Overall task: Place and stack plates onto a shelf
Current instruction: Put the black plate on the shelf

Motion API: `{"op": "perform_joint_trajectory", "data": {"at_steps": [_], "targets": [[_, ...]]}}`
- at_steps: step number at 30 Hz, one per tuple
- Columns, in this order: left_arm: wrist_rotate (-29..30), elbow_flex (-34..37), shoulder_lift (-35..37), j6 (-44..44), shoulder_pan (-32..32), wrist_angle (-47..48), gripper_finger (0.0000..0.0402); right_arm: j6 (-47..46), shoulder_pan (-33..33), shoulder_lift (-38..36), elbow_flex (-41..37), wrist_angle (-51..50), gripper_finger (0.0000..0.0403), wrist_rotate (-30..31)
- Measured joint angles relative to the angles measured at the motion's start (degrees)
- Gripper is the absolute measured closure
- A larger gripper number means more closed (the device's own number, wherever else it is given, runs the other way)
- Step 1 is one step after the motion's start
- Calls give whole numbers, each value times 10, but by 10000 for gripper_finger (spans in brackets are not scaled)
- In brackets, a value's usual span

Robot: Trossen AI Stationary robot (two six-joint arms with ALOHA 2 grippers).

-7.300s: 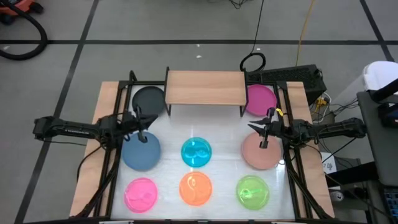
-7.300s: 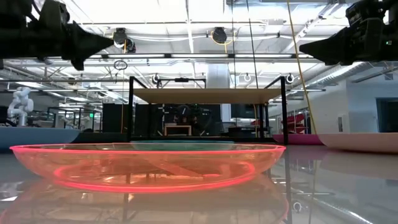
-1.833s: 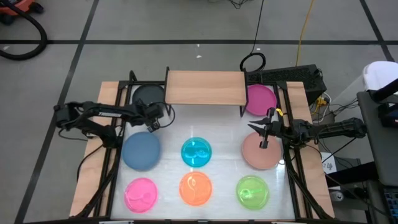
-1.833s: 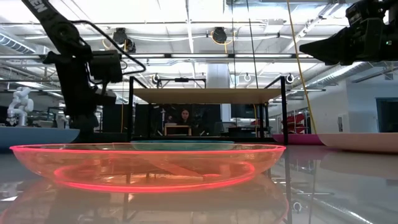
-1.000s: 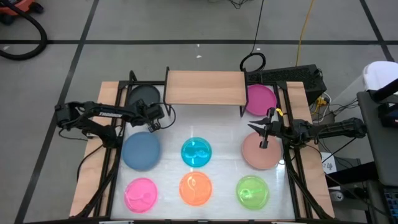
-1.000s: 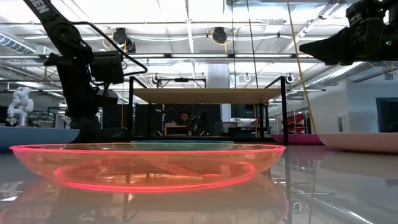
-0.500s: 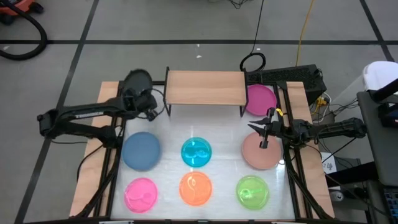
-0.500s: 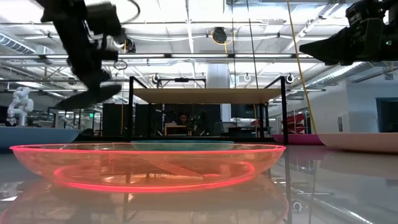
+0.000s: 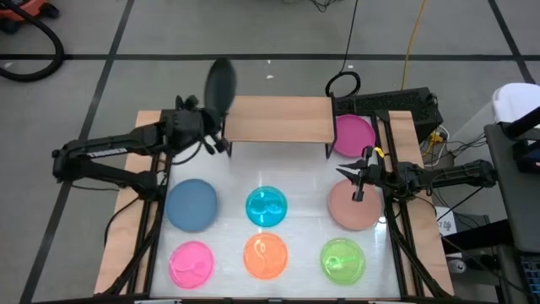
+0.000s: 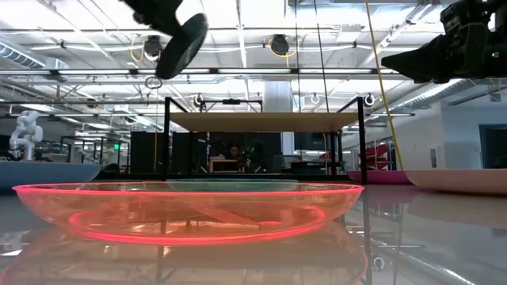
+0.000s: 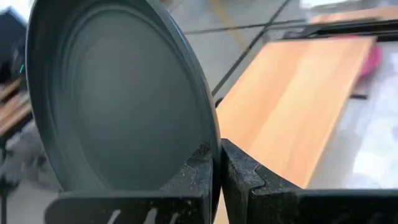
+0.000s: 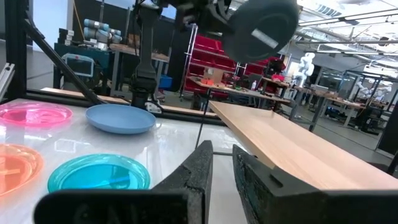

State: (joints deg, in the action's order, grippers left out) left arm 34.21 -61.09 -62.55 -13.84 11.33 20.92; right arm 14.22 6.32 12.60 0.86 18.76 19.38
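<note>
Held in the black left gripper is a dark grey plate. Beside it is the light-wood shelf on black legs. Below lie a blue plate, translucent cyan, orange, green and pink ones. Near the black right gripper: magenta and dusty pink plates.

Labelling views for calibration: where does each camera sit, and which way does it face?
High: overhead, looking down; both arms, shelf.
Low: table height, behind orange plate, facing shelf.
Left wrist: left end effector pinching dark grey plate.
Right wrist: right end effector, facing cyan plate.
Shared: the grey plate shows in all four.
</note>
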Motion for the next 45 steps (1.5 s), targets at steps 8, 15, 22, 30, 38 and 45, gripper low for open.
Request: {"op": "perform_joint_trajectory", "data": {"at_steps": [8, 15, 22, 30, 38, 45], "targets": [[-17, -56, -133, -76, -29, 21, 385, 0, 0, 1, 0, -2, 353, 0], [-18, -56, -216, -102, -30, 51, 385, 0, 0, 1, 0, -2, 353, 0], [-18, -56, -241, -111, -23, 73, 385, 0, 0, 1, 0, -2, 353, 0], [-21, -57, -241, -80, -9, 99, 384, 0, 0, 1, 0, -2, 353, 0], [-30, -57, -241, -70, -9, 108, 384, 0, 0, 1, 0, -2, 353, 0], [-32, -57, -241, -63, -9, 107, 384, 0, 0, 1, 0, -2, 353, 0]]}}
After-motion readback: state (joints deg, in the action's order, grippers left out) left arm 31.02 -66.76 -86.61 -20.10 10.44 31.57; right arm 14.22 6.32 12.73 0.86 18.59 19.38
